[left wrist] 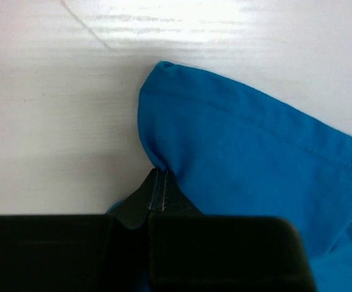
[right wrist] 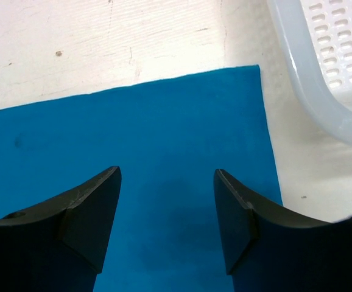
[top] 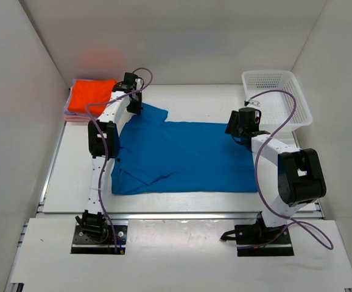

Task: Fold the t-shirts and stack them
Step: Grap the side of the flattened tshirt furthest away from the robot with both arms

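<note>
A bright blue t-shirt (top: 185, 157) lies spread on the white table. My left gripper (top: 134, 104) is shut on the shirt's far left sleeve; in the left wrist view the closed gripper (left wrist: 156, 173) pinches the blue cloth (left wrist: 243, 152). My right gripper (top: 235, 131) is open and hovers over the shirt's far right corner; in the right wrist view the gripper (right wrist: 167, 173) is over flat blue cloth (right wrist: 164, 121) and empty. A folded orange t-shirt (top: 89, 95) lies on a pale pink one (top: 67, 115) at the far left.
A white plastic mesh basket (top: 276, 100) stands at the far right; its rim (right wrist: 310, 91) is close to the right gripper. White walls enclose the table on three sides. A rail runs along the table's near edge.
</note>
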